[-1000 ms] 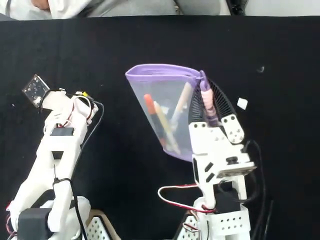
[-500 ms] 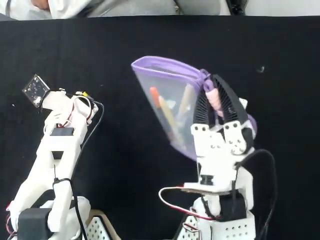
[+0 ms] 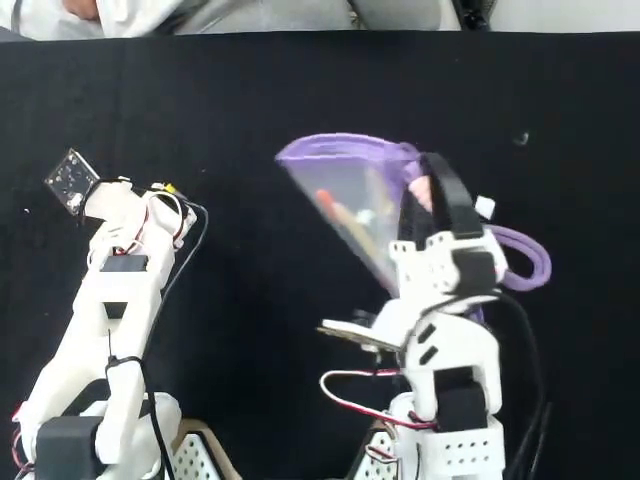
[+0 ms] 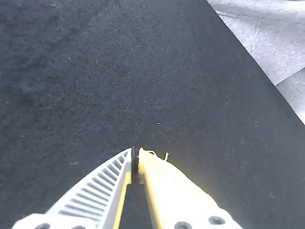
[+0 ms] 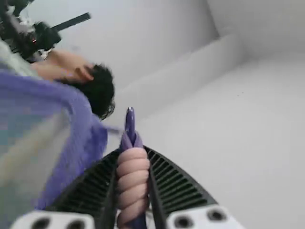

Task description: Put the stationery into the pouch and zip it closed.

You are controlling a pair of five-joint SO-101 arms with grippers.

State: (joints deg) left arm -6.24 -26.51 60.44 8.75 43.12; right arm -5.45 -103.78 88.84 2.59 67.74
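Pouch (image 3: 350,190) hung, stationery (image 3: 335,207) inside, from pink zip pull (image 5: 132,179) pinched by right gripper (image 5: 132,153). Left gripper (image 4: 135,153) pressed together, empty. Zipping step judged underway; pouch to be braced next.

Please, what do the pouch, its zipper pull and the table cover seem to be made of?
The pouch is likely soft clear plastic, since the pens show through its wall; its purple rim looks like fabric. The pull is pink, ribbed and matte, perhaps rubber or silicone. The table cover is black matte cloth, maybe felt: fine fibres and lint show on it.
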